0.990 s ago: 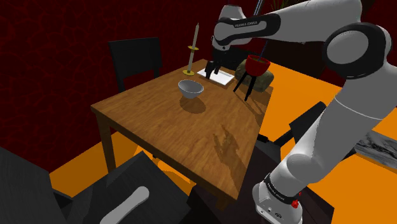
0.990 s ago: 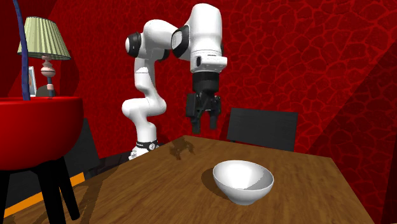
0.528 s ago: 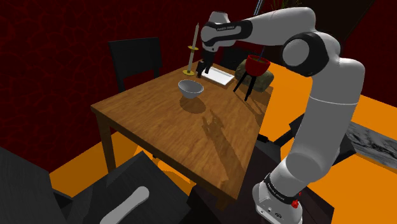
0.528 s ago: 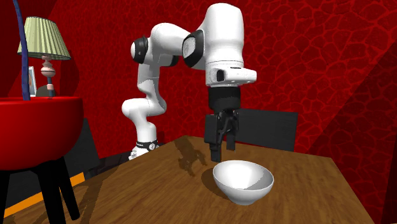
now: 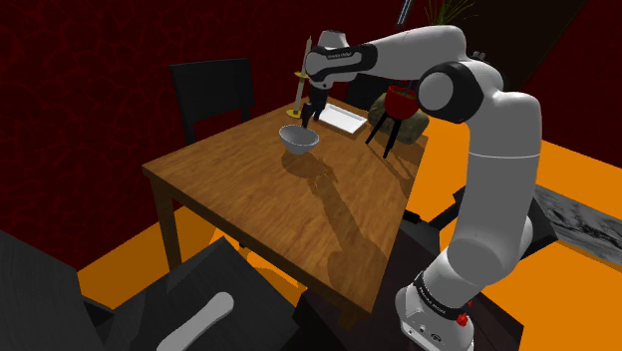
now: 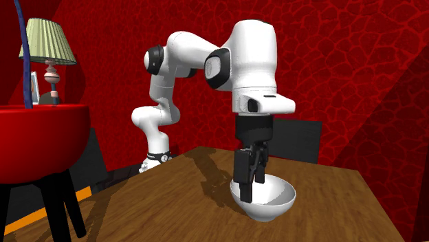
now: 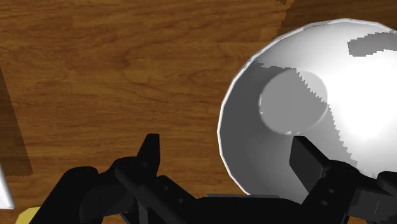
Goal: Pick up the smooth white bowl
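A smooth white bowl [image 5: 299,140] stands upright on the wooden table [image 5: 259,204], towards its far side. My black gripper [image 5: 310,117] hangs straight down over the bowl's rim on the side nearest the candlestick. In the second exterior view the gripper [image 6: 251,187] is open and straddles the rim of the bowl [image 6: 271,201]. In the wrist view one finger [image 7: 308,162] is inside the bowl [image 7: 318,114] and the other finger [image 7: 151,149] is outside, over the table [image 7: 95,76]. Neither finger touches the bowl.
A tall candlestick [image 5: 303,78] and a flat white pad [image 5: 342,120] lie just beyond the bowl. A red bowl on a black stand [image 5: 403,102] stands at the far corner. Black chairs [image 5: 211,95] flank the table. A lamp [image 6: 47,45] stands behind.
The arm has reached out from my side of the table towards the bowl and come down. The open gripper now straddles the bowl's rim. The bowl has not moved.
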`<move>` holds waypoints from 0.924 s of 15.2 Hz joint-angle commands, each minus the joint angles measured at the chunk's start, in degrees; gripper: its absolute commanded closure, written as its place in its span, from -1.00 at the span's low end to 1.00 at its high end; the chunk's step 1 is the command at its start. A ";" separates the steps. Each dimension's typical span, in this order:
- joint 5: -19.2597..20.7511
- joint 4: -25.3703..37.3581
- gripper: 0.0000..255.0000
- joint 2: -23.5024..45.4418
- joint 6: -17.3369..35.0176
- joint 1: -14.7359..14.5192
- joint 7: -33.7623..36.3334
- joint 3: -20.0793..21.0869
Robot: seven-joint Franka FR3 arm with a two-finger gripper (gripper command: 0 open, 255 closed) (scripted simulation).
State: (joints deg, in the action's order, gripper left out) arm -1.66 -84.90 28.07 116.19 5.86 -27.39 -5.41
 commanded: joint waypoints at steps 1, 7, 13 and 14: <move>-0.06 -1.00 -1.00 0.38 1.41 0.07 -0.12 0.01; -0.07 -1.21 1.00 0.53 1.77 0.05 -0.09 0.02; -0.07 -1.18 1.00 0.54 1.75 0.06 -0.10 0.02; -0.08 -1.25 1.00 0.51 1.79 0.07 -0.12 0.01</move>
State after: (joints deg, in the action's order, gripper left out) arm -1.72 -86.06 28.58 117.98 5.95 -27.49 -5.43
